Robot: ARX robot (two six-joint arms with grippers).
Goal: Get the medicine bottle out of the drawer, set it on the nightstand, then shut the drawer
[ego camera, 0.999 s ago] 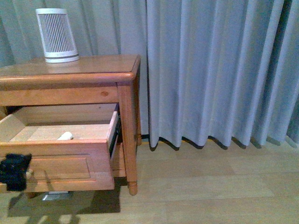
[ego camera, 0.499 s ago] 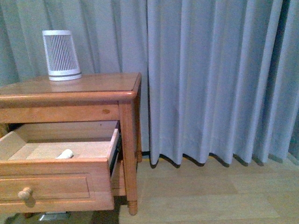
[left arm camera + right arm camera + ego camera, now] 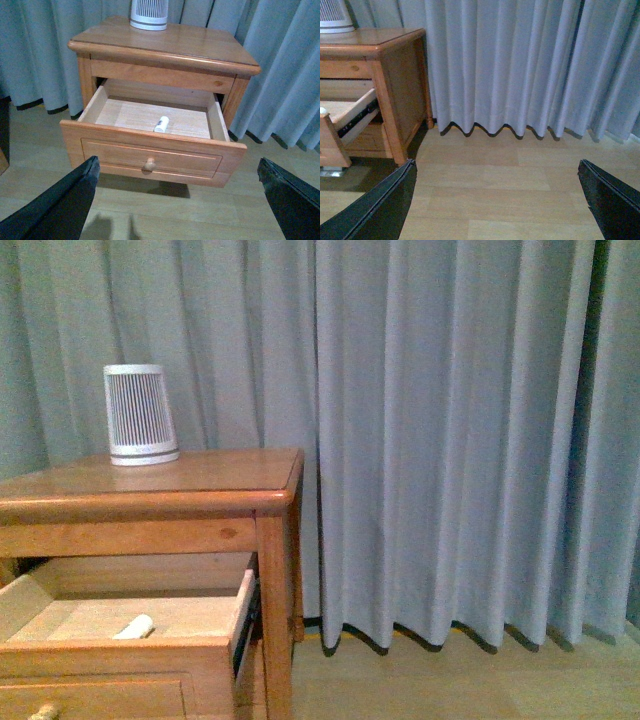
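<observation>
The medicine bottle (image 3: 161, 124) lies on its side on the pale floor of the open drawer (image 3: 150, 139). It sits about midway between the side walls and nearer the front panel than the back, touching neither. Its long axis runs roughly near to far.

Judge it light, stiff and smooth: a small plastic cylinder that will likely roll or skid if you nudge it before you close. Come down from above and close across the middle of its barrel from left and right, so the round sides seat against both pads. Squeeze gently, since it should need little force. You cannot tell from here which end carries the cap, so avoid gripping at either end. The drawer's front wall stands close by; keep the fingers off it.

Your left gripper (image 3: 177, 162) is spread wide with nothing in it, hanging in front of the drawer knob (image 3: 149, 164). Your right gripper (image 3: 496, 162) is likewise spread and empty, facing floor and curtain (image 3: 520, 65) right of the nightstand (image 3: 165, 42).

On top, the ribbed device (image 3: 149, 12) stands at the far edge; bare wood shows nearer you.
</observation>
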